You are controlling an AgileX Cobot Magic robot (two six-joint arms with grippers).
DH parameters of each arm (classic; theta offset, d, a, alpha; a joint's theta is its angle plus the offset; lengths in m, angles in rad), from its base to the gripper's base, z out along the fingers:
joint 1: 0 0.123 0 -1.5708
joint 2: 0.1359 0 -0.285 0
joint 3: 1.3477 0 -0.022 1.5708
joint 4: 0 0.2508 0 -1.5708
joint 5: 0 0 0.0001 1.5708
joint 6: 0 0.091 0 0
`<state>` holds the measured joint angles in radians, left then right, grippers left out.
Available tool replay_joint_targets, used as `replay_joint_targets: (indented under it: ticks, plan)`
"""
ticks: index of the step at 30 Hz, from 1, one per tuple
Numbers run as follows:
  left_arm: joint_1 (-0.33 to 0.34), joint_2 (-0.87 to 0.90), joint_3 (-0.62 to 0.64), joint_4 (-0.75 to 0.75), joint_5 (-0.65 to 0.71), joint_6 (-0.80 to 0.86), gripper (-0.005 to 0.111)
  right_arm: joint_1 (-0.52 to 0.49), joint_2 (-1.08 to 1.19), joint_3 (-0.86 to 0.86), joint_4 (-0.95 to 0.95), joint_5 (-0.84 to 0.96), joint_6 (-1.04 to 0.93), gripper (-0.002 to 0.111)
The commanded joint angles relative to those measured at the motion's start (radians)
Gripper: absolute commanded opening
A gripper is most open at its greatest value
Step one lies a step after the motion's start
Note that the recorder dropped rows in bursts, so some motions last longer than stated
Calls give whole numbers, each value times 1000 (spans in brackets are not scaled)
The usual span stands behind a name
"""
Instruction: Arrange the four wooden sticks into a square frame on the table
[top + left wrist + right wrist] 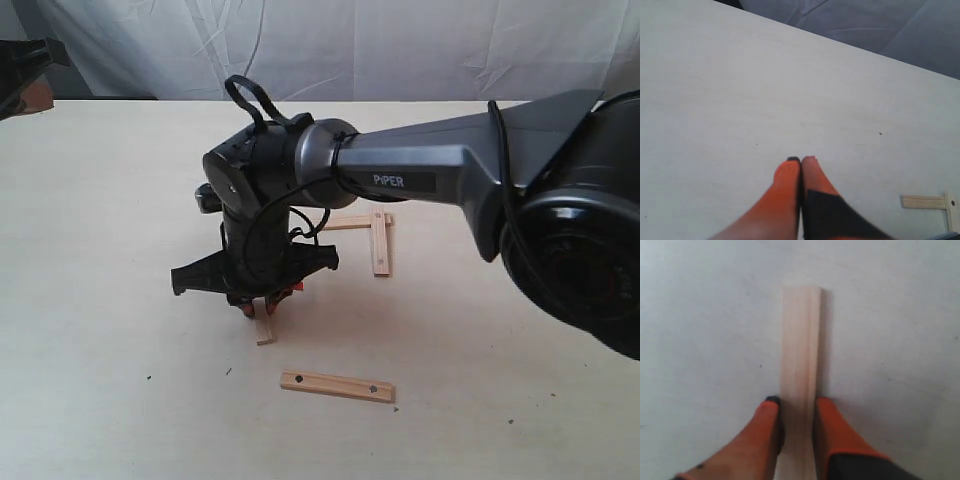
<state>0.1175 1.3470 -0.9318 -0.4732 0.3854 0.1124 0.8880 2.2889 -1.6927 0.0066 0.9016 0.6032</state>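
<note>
My right gripper (pixel 262 305) reaches across the table (pixel 120 380) and points down, shut on a plain wooden stick (pixel 264 332). In the right wrist view its orange fingers (pixel 767 415) press both long edges of that stick (pixel 801 340), which lies flat. A plain stick (pixel 348 223) and a holed stick (pixel 380 242) meet in an L-shaped corner further back. Another holed stick (pixel 337 385) lies alone near the front. My left gripper (pixel 801 159) is shut on nothing above bare table, with the L corner's plain stick (pixel 922 201) and holed stick (pixel 952 210) off to its side.
The right arm's grey body (pixel 440 170) and big dark base (pixel 590 230) span the right half of the exterior view. A dark part (pixel 22 70) shows at the far left edge. White cloth (pixel 330 45) hangs behind the table.
</note>
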Motion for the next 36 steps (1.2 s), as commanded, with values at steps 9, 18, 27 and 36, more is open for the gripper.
replay_joint_targets:
  ticks: [9,18,27,36]
  plan:
    - [1,-2,6,-8,-13,0,0,-163,-91,-9,2,30,-5,0]
    - [1,-2,6,-8,-18,0,0,-200,-48,-8,-53,-39,106,0]
    - [1,-2,6,-16,-22,0,0,-200,-29,-8,-133,-44,134,0]
    - [1,-2,6,-16,-22,0,0,-200,-28,-8,-163,-46,173,1]
